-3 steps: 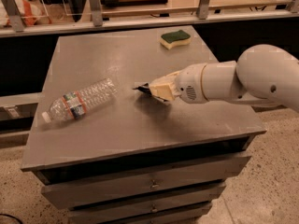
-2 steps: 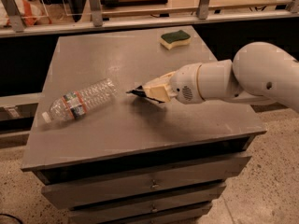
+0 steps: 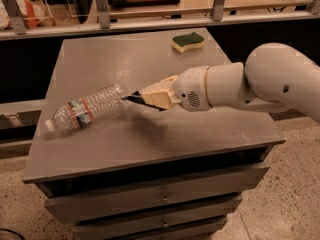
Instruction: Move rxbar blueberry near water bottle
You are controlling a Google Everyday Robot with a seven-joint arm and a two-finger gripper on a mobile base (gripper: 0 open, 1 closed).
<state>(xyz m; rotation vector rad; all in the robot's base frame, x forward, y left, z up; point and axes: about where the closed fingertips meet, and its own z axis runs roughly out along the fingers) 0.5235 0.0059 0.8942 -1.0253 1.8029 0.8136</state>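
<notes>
The water bottle (image 3: 87,109) lies on its side at left. Just beside its base, the rxbar blueberry (image 3: 136,99) is pinched in the gripper's (image 3: 131,98) closed fingers. It looks light, crinkly and probably slippery, best held across its flat faces. The grey cabinet top (image 3: 150,139) looks smooth, with speckled floor (image 3: 290,194) at right.

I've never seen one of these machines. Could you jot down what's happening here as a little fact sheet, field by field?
Surface: grey table, drawers below
Pincer: pincer over the table's middle, at the end of the white arm, pointing left
Held: rxbar blueberry, a dark wrapper poking out of the pincer
Bottle: water bottle on its side at the left, cap toward the left edge
Gap: bar tip right by the bottle's base; contact unclear
Also there: sponge near the far edge
</notes>
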